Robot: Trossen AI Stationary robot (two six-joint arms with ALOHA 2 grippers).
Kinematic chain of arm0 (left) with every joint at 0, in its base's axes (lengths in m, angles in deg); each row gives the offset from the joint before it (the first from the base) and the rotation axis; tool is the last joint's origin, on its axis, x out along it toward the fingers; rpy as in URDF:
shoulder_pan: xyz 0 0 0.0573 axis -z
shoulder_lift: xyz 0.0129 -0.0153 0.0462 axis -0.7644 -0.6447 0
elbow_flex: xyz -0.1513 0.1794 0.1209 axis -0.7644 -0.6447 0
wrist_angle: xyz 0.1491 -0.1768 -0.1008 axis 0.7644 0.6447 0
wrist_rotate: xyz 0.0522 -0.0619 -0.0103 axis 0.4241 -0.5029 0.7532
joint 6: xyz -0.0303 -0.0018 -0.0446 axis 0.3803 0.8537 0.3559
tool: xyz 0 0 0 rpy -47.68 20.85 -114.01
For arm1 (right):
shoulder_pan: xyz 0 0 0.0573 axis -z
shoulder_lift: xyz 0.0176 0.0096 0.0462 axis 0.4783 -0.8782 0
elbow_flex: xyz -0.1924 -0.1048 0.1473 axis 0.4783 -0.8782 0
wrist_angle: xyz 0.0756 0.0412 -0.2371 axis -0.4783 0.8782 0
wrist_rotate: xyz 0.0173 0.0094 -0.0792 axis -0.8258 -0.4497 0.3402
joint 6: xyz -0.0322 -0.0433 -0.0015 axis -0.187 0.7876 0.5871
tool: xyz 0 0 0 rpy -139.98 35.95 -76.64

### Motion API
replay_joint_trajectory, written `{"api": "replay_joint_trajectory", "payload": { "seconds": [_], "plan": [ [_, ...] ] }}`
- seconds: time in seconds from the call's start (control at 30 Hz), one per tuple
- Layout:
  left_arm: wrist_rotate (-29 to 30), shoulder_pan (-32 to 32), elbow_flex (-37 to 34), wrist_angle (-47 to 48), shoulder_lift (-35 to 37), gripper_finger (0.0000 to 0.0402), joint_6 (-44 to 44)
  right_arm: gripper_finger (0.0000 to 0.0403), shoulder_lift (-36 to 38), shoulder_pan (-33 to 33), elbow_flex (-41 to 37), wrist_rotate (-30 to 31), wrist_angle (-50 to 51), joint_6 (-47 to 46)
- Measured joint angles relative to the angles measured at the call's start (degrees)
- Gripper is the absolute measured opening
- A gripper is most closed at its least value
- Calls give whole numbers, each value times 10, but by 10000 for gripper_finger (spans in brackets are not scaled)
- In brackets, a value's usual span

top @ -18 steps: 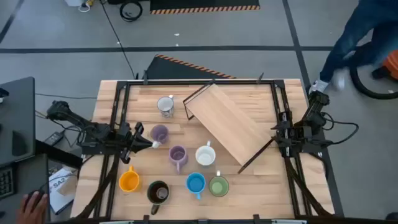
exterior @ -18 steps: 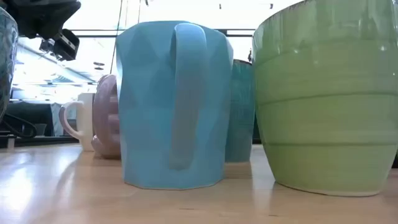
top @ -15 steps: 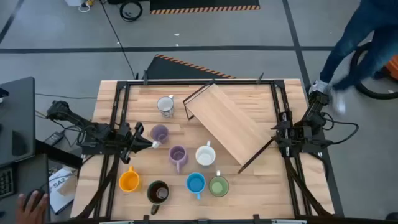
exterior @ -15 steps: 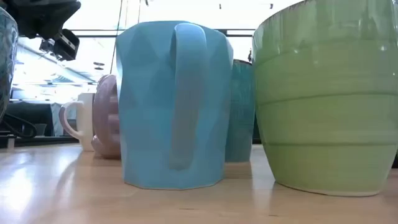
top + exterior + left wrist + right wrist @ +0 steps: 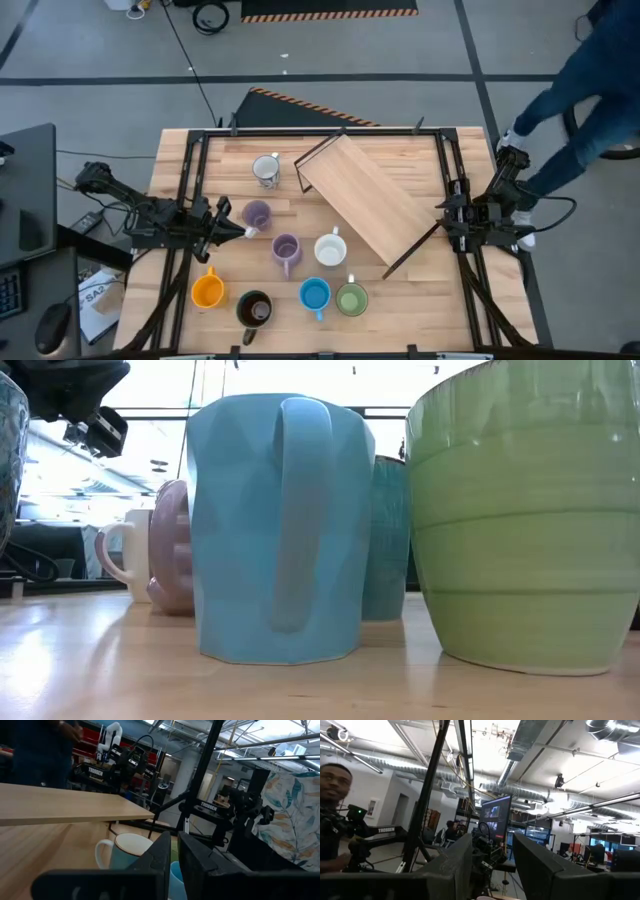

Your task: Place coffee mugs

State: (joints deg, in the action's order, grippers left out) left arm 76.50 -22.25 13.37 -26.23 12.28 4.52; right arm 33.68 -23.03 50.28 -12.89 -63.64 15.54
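Several coffee mugs stand upright on their bases on the wooden table: a white one (image 5: 266,170) at the far left, two lavender ones (image 5: 257,214) (image 5: 286,250), one with a white inside (image 5: 330,249), and along the near edge orange (image 5: 207,291), dark (image 5: 255,310), blue (image 5: 315,295) and green (image 5: 351,299). My left gripper (image 5: 243,232) is shut and level, held well above the mugs, near the left lavender mug only as seen from above. It does not touch that mug. In its wrist view the gripper (image 5: 172,865) points toward the white-rimmed mug (image 5: 127,851). My right gripper (image 5: 492,865) waits open at the table's right edge.
A wooden board on a black frame (image 5: 365,205) lies slanted across the table's far middle. Black rails (image 5: 190,180) run along both sides of the table. A person (image 5: 590,90) is on the floor beyond the far right corner. Bare wood shows at the near right.
Both arms and all mugs have kept still. The person beyond the far right corner has shifted along the floor, and a hand at the near left has gone out of view.
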Motion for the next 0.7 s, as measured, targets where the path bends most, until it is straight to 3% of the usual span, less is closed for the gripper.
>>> {"api": "replay_joint_trajectory", "payload": {
  "seconds": [0.7],
  "plan": [
    [0,0,0,0,0,39,5,148,0,0,0,0,0,0]
  ]
}}
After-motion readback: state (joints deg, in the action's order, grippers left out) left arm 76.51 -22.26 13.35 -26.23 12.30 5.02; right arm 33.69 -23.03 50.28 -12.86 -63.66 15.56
